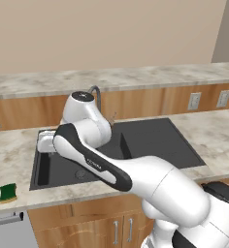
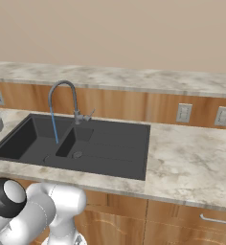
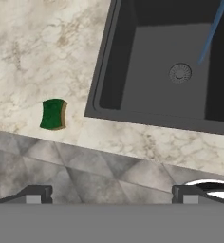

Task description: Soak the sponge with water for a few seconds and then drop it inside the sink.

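Sam: Green on top and yellow below, the sponge (image 3: 53,114) lies flat on the stone surface (image 3: 42,47). It is near the front edge, left of the sink (image 3: 109,61), and not touching it.

Mia: Where is the tool (image 3: 112,192)?

Sam: It hangs above the front edge of the surface. Its two dark tips stand far apart, so it is wide open. It has hold of nothing. The sponge lies apart from it, up and to the left in the hand view.

Mia: Is the water (image 2: 53,123) on?

Sam: Yes. A thin blue line falls from the tap (image 2: 62,95) into the sink. The right base view has it ending near the wall between the big bowl and the small bowl. The hand view has it coming down close to a round drain (image 3: 180,73).

Mia: What does the left base view show?

Sam: The sponge (image 1: 8,192) sits near the left front corner of the sink (image 1: 155,140), on the surface (image 1: 213,131). The white arm (image 1: 94,164) reaches over the sink and hides part of it.
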